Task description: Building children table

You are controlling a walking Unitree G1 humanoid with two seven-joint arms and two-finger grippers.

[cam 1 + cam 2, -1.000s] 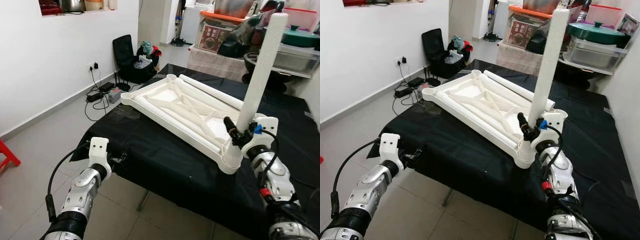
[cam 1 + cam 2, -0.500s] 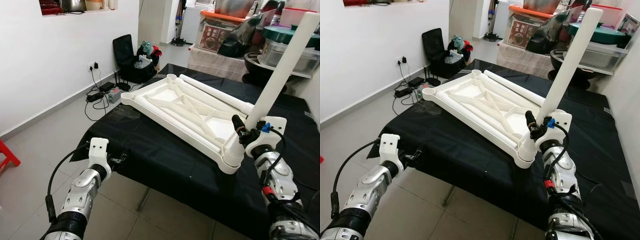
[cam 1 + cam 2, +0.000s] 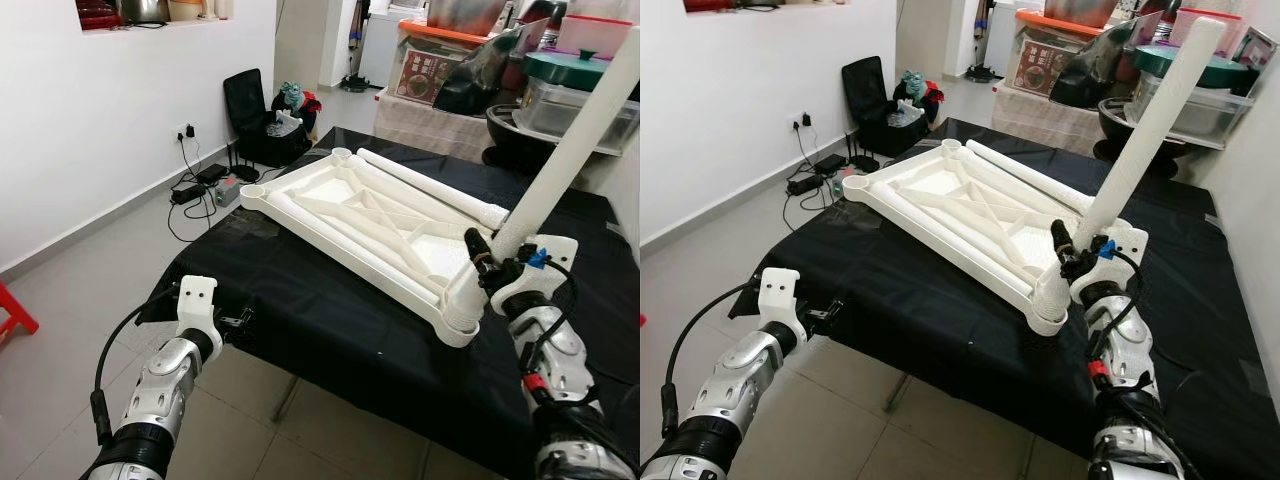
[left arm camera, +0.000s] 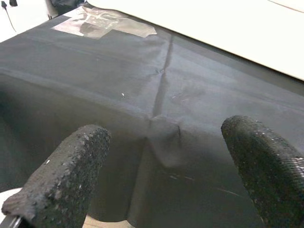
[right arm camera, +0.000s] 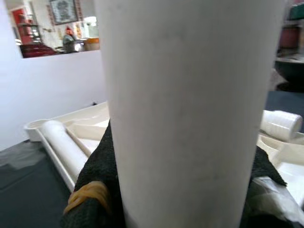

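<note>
A white plastic tabletop [image 3: 360, 215] lies upside down on the black-covered table [image 3: 300, 300]. Loose white legs [image 3: 425, 188] rest along its far side. My right gripper [image 3: 492, 268] is shut on a long white table leg [image 3: 570, 150], whose lower end sits in the tabletop's near right corner socket [image 3: 458, 322]. The leg leans up and to the right. It also looms close in the right wrist view as a white leg [image 5: 185, 104] between black pads [image 5: 97, 166]. My left gripper [image 3: 240, 320] is open at the table's near left edge, its fingers [image 4: 61, 175] apart over the black cloth.
A white wall stands at the left, with cables and a power strip [image 3: 200, 185] on the floor. A black bag [image 3: 262, 120] sits on the floor beyond the table. Boxes and lidded containers [image 3: 560, 85] crowd the back right. Bare tiled floor lies left of the table.
The right gripper has tilted the leg from nearly upright to leaning rightward, its foot staying at the corner socket. The left arm has not moved.
</note>
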